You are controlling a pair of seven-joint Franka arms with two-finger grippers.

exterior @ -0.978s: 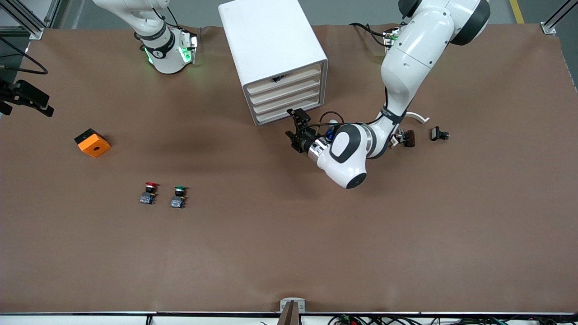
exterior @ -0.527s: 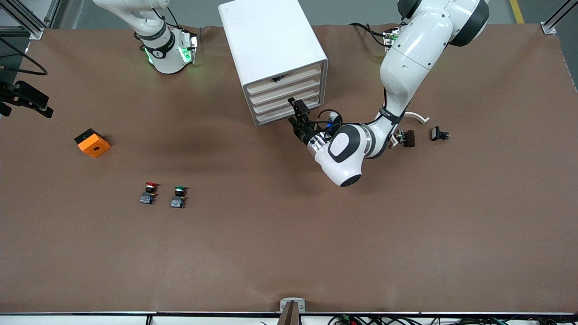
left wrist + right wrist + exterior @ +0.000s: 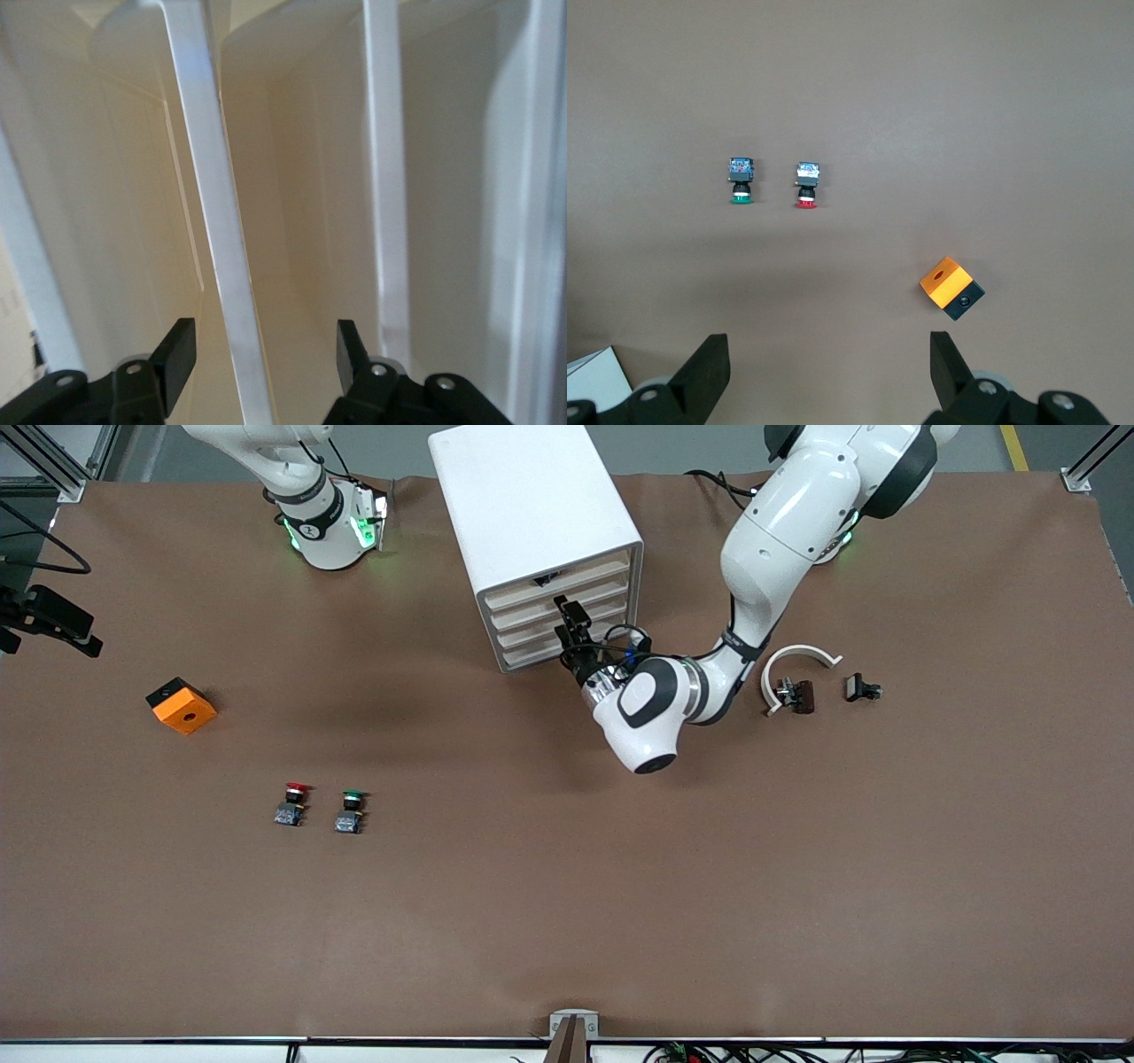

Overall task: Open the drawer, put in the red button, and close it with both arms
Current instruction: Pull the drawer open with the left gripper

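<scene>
Left gripper fingers spread wide, and in the left wrist view we see a cream drawer front edge running between them, not touched by either. In the front view that gripper sits right at the cabinet face, level with the drawer, which is shut flush with its three neighbours.

Right gripper fingers also spread wide, holding nothing; the right arm waits high above the table, looking down on the buttons.

We log the red button on the table well apart from the cabinet, nearer the front camera and toward the right arm's end. The green button stands just beside it. An orange block lies farther toward the right arm's end than the cabinet.
</scene>
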